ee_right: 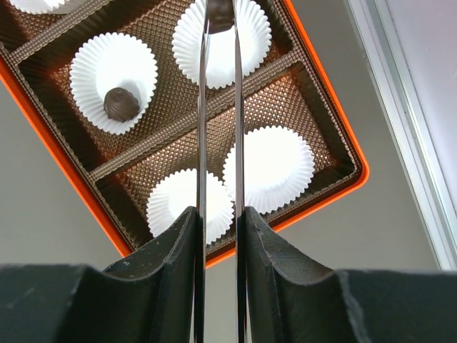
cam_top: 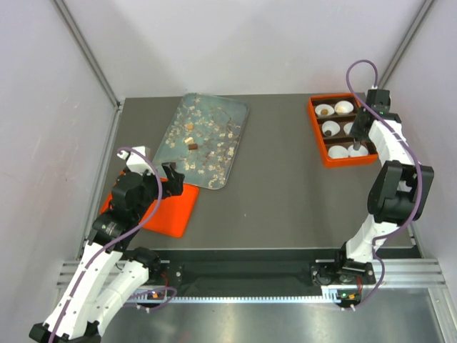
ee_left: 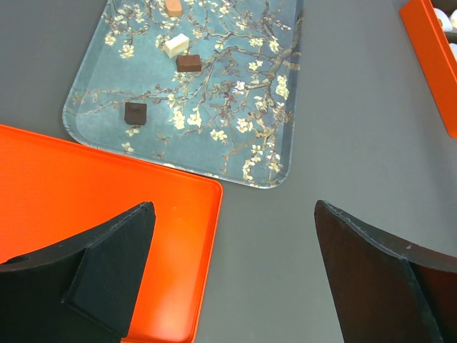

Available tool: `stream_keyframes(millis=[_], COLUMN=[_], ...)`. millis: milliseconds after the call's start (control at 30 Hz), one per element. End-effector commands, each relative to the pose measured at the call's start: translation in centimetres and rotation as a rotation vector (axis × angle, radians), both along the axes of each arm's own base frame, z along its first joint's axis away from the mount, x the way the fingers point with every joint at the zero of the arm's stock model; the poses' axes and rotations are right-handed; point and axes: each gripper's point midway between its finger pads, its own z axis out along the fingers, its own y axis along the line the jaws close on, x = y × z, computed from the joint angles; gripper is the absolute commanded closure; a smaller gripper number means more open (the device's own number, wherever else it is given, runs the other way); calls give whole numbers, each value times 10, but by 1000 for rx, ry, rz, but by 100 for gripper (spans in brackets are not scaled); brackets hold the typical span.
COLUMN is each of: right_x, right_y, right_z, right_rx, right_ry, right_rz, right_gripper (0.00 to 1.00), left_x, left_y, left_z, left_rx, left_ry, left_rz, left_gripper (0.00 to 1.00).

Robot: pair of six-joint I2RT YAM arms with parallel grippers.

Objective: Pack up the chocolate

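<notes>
Right jaws clamp the tongs (ee_right: 218, 143), whose tips pinch 1 chocolate (ee_right: 219, 13) just ahead, over a paper cup (ee_right: 251, 36). Left jaws gape wide; 4 chocolate pieces (ee_left: 188, 63) lie ahead on the tray (ee_left: 271, 107).

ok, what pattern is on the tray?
Tray: teal-blue with white blossoms on brown branches. Left wrist view shows it best.

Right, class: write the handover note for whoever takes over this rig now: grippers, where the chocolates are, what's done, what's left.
Left gripper: open, empty, above the orange lid corner, beside the floral tray.
Right gripper: shut on the tongs over the box; a dark lump seems pinched at their tips.
Done: at least two paper cups hold a chocolate.
Left: four chocolates on the tray; the other visible cups look empty.
</notes>
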Motion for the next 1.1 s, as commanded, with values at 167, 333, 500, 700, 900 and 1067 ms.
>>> stream_keyframes(millis=[167, 333, 500, 700, 900, 1067], right_x=[14, 14, 13, 10, 13, 16], right_y=[-9, -11, -11, -4, 56, 159], right_z=[22, 25, 34, 61, 91, 97], right_rx=[-9, -19, -23, -21, 16, 37], right_ry=[-76, -75, -87, -131, -207, -288], right_rz=[-29, -29, -29, -11, 147, 362], right_gripper=[67, 64, 63, 62, 62, 62], left_x=[2, 2, 2, 2, 1, 1], left_y=[-2, -3, -2, -2, -1, 0], left_z=[5, 5, 5, 6, 7, 9], left_rx=[0, 0, 0, -2, -2, -2], left_ry=[-22, -22, -23, -28, -32, -37], left_rz=[-12, -14, -12, -11, -8, -5], left_gripper=[2, 2, 2, 2, 2, 2])
